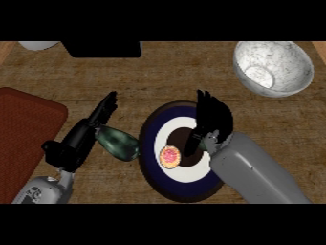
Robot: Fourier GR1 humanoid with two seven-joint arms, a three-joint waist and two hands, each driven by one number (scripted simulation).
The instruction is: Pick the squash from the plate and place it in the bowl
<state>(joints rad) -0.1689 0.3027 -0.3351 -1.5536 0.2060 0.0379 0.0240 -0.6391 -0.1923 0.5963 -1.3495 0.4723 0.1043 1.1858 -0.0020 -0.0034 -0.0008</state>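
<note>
One squash (170,156), a small round thing with an orange rim and pinkish speckled face, lies on the plate (153,129) at seven o'clock of centre. Right hand (213,117) hovers just beside it, fingers straight, holding nothing. Left hand (88,129) rests open at nine o'clock.

Forearms: were smooth grey, rounded casings.
Left hand (81,139): was black, slim-fingered.
Right hand (213,119): was black, on a dark wrist.
</note>
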